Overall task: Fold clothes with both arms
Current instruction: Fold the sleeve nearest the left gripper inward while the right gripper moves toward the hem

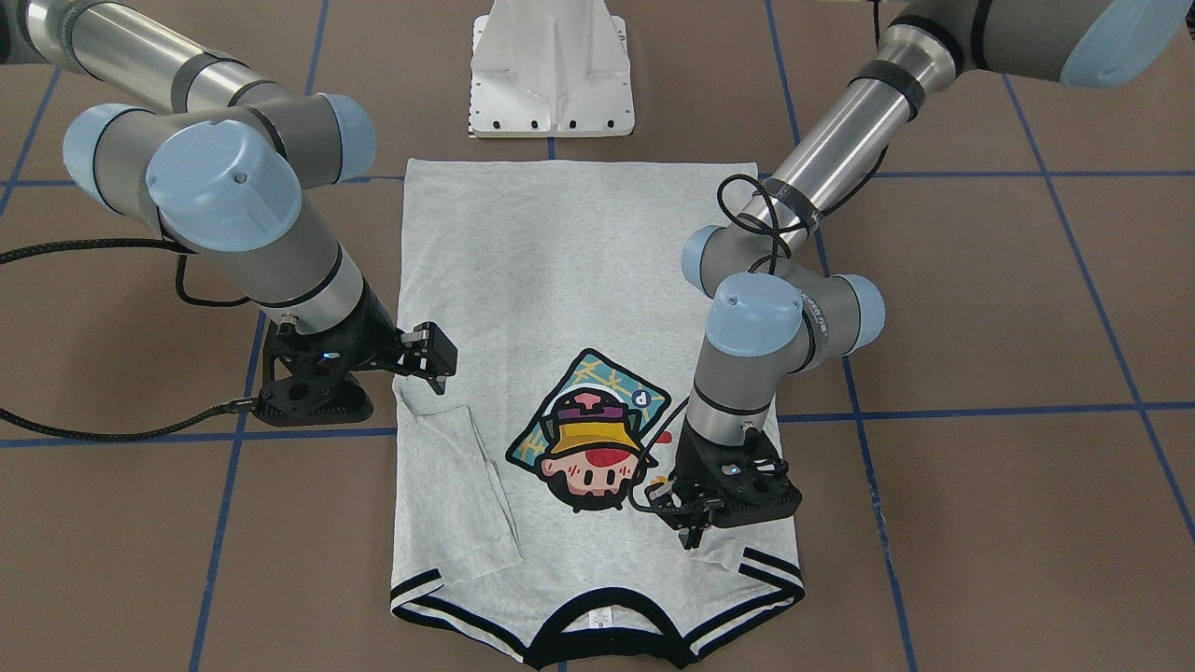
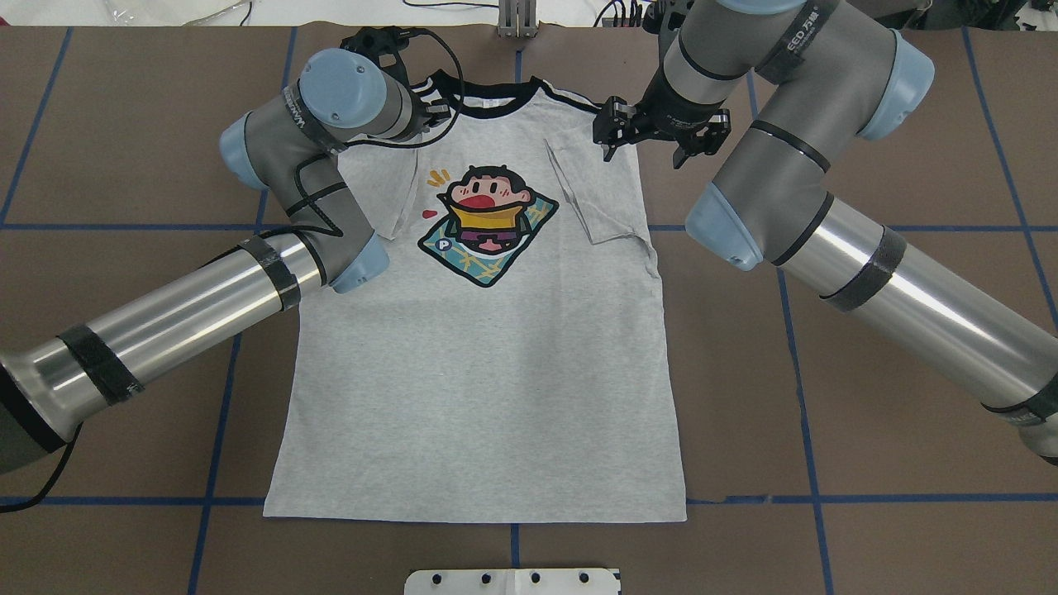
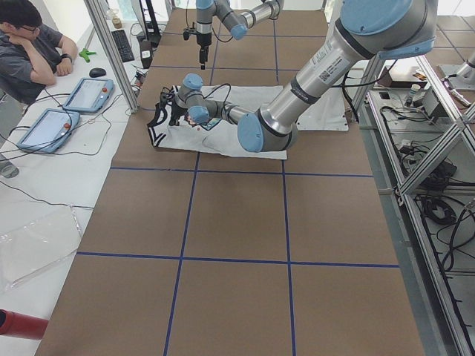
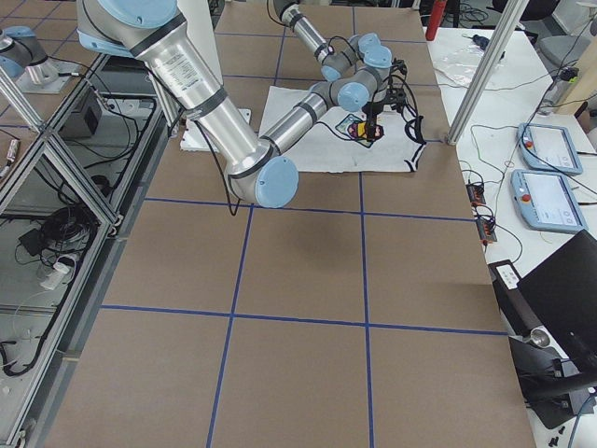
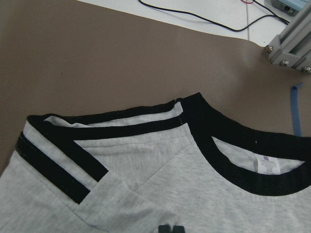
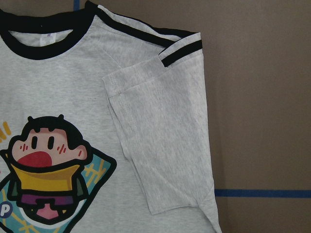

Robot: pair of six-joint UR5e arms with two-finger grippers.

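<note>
1. The left arm (image 2: 165, 322) reaches in across the brown table (image 2: 909, 413) and bends down over the left shoulder of the T-shirt (image 2: 479, 372).
2. The left gripper (image 1: 693, 534) points down at the cloth just inside the striped shoulder. In the left wrist view its two fingertips (image 5: 166, 228) sit pressed together at the cloth. Whether any cloth is pinched between them I cannot tell.
3. The left sleeve (image 2: 401, 186) is folded inward and lies on the chest beside the print.
4. The grey T-shirt lies flat and face up in the middle of the table. Its hem is towards the white base (image 1: 551, 70) and its black collar (image 2: 488, 103) is at the far edge.
5. The cartoon head print (image 2: 488, 223) sits on the chest between the two folded sleeves.
6. The right sleeve (image 6: 160, 145) is also folded inward. It lies flat on the front, with its cuff edge towards the print and the striped shoulder above it.
7. The right gripper (image 1: 431, 359) hovers over the shirt's right edge, near the lower end of that folded sleeve. Its fingers are spread apart and hold nothing.
8. The right arm (image 2: 909, 297) comes in from the right, with its elbow bent beside the shirt's edge.
</note>
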